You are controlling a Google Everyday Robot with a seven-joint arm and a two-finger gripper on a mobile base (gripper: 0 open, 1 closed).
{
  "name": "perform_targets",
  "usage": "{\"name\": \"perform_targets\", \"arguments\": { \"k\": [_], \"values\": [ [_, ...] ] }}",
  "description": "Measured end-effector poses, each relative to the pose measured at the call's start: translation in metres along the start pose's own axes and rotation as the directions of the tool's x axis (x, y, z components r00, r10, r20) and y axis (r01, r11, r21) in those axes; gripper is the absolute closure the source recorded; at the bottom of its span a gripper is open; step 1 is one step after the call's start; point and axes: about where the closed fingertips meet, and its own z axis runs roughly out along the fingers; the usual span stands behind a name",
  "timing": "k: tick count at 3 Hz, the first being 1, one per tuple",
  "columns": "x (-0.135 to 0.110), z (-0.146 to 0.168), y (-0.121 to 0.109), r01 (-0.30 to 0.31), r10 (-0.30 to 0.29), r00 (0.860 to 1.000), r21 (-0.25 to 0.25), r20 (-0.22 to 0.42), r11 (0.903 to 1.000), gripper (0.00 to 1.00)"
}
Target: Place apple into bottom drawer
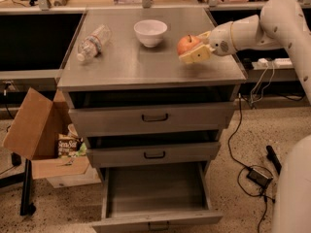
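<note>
The apple (186,44) is red-orange with a short dark stem and sits between the fingers of my gripper (194,48) over the right part of the grey cabinet top (126,67). The gripper reaches in from the right on the white arm and is shut on the apple. The bottom drawer (155,193) is pulled out wide below, its grey interior showing, with a small dark handle on its front edge.
A white bowl (150,32) and a lying plastic bottle (92,42) are on the cabinet top. The top drawer (154,118) and middle drawer (154,154) stand slightly ajar. An open cardboard box (36,135) stands at the left. Cables and a power brick (257,176) lie on the floor at the right.
</note>
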Motion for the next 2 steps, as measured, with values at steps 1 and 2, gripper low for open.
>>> {"name": "perform_targets", "arguments": {
  "k": [1,2],
  "values": [
    [0.000,0.003,0.011,0.018,-0.018,1.000,-0.036,-0.013,0.9992,1.00],
    [0.001,0.000,0.052,0.047,-0.050,0.999,-0.155,-0.014,0.9867,1.00]
  ]
}}
